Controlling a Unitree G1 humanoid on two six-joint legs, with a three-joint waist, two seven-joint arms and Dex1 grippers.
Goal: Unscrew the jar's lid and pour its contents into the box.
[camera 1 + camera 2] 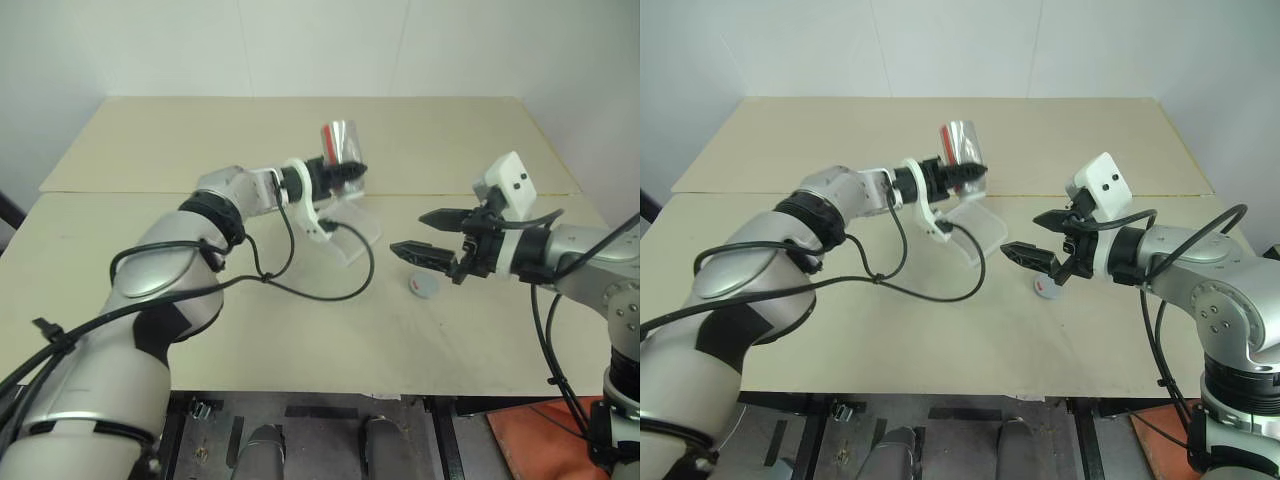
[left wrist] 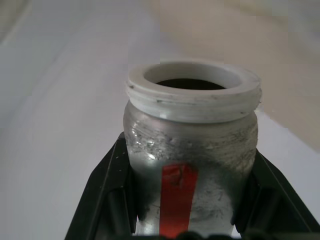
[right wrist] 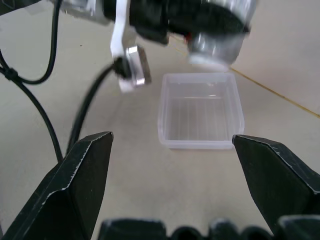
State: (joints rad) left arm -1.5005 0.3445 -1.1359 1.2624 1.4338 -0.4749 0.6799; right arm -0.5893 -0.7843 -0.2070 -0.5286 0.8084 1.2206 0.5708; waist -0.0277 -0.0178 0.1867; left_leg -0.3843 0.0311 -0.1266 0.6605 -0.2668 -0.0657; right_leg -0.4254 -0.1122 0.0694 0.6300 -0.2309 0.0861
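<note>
My left gripper (image 1: 350, 175) is shut on the jar (image 1: 340, 143), a clear jar with a red label, and holds it in the air just above the box (image 1: 345, 225). The jar (image 2: 190, 160) has no lid on it, and its white threaded mouth is bare. Its inside looks dark, so the contents are hidden. The clear box (image 3: 200, 112) looks empty. The grey lid (image 1: 423, 285) lies flat on the table under my right gripper (image 1: 407, 232). That gripper hangs open with nothing in it, to the right of the box.
The beige table (image 1: 250, 330) has a seam (image 1: 450, 194) running across behind the box. A black cable (image 1: 320, 290) loops from my left wrist down onto the table beside the box. An orange object (image 1: 540, 440) lies on the floor at the right.
</note>
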